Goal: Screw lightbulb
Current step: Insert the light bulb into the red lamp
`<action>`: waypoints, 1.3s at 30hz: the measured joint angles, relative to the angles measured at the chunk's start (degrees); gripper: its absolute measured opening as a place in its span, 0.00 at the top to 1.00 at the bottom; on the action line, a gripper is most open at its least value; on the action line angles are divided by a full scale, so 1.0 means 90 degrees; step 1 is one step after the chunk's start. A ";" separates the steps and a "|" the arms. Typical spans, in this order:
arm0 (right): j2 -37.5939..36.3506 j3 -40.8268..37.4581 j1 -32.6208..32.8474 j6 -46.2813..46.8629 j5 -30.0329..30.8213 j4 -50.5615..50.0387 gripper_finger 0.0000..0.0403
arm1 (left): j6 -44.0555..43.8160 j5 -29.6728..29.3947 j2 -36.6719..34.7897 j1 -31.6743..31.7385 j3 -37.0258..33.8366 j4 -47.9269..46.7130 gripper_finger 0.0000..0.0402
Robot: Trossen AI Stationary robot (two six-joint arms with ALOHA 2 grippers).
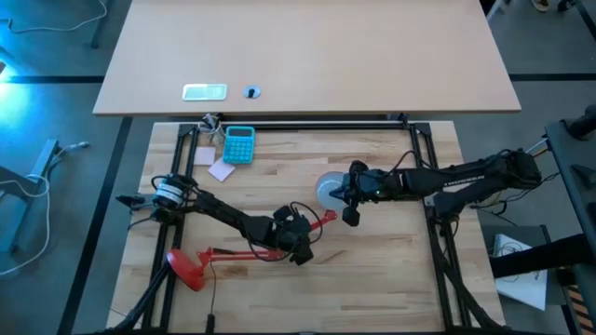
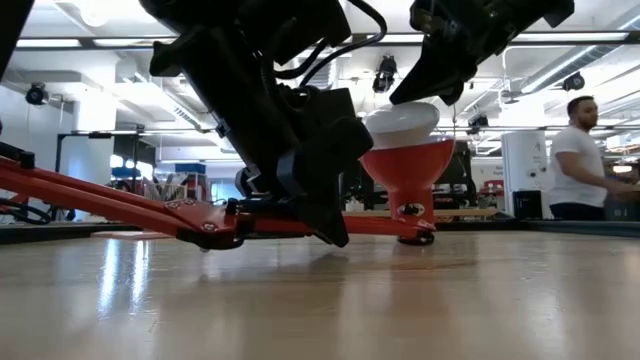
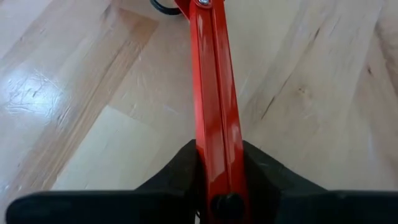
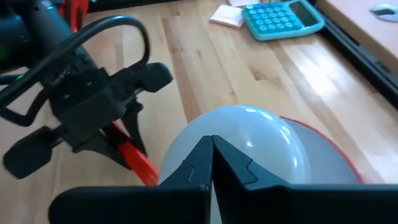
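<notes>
In red shade (image 2: pixel 405 165) — white lightbulb (image 2: pixel 402 119)

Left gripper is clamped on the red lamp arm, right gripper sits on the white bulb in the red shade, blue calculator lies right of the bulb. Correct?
One thing is off: in the high view the blue calculator lies left of the white dome-shaped lightbulb, toward the table's far edge. The rest holds: the left gripper is clamped on the red metal lamp arm, and the right gripper sits on the bulb in the red cone shade.
</notes>
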 joint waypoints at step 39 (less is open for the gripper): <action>-0.0331 -0.0015 -0.0292 0.0114 -0.0300 -0.0453 1.00 | -0.0056 -0.0021 -0.0182 -0.0098 0.0087 -0.0211 0.58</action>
